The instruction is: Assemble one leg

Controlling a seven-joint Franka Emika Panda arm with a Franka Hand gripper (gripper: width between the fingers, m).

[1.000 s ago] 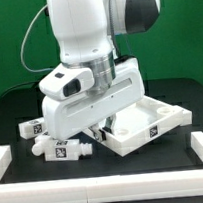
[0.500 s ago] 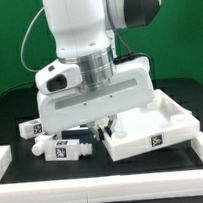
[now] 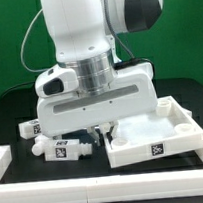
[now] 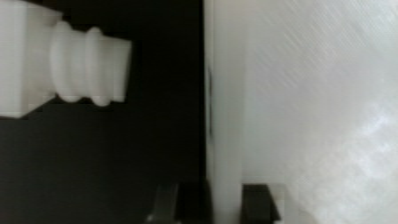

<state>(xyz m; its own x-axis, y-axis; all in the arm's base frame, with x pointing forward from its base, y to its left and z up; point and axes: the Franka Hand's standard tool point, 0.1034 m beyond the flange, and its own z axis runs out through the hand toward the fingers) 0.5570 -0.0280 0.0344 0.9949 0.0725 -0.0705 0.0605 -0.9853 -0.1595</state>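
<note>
A leg [image 3: 60,149], a stubby white peg with a black-and-white tag, lies on the black table at the exterior view's left. A second one [image 3: 32,127] lies just behind it. In the wrist view one leg [image 4: 68,62] shows with its narrower round end pointing toward the panel. The large white square panel [image 3: 158,134] with raised edges is to the exterior view's right. My gripper [image 3: 104,129] is at the panel's near-left wall. In the wrist view my gripper [image 4: 217,205] has one dark finger on each side of the panel's wall [image 4: 214,100], shut on it.
A white rail [image 3: 97,180] runs along the table's front, and another piece [image 3: 2,154] stands at the exterior view's left. The arm's big white body hides the table behind the gripper.
The panel has been carried toward the front of the exterior view and turned slightly, with the gripper moving along with it. The legs have not moved.
</note>
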